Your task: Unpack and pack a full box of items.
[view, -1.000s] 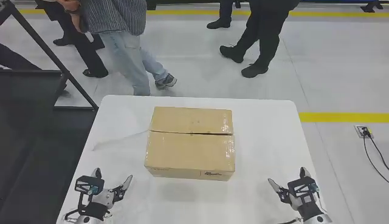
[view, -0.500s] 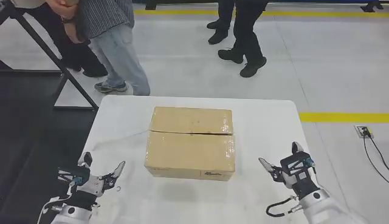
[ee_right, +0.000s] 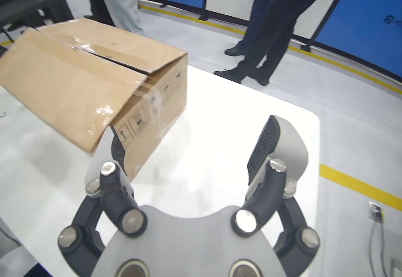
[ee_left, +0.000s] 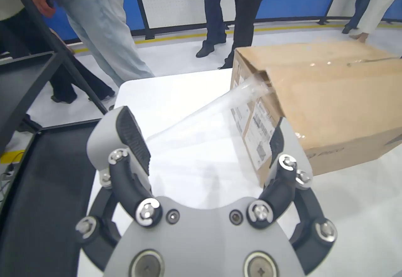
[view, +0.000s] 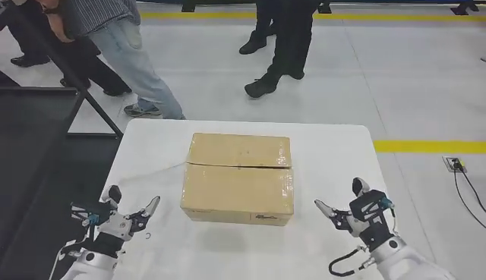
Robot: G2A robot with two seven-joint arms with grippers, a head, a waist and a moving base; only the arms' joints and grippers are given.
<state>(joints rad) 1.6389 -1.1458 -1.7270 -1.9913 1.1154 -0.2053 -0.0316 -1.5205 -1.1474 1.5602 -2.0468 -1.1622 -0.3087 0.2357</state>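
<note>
Hovering left tool (view: 134,201): jaws spread, empty, low over the bench (view: 334,155) near its corner, placed to come at one end of the box (view: 238,177).
Clear strip (ee_left: 201,116): trails from the box seam onto the bench; probably peeled tape, I can't be sure.
Box: mid-bench, flaps down, between both tools, not yet unpacked.
Right tool (view: 339,196): spread wide, empty, facing the opposite end for a two-sided approach.

Box (view: 238,177) on table (view: 334,151), between left pincer (view: 134,199) and right pincer (view: 338,193).
</note>
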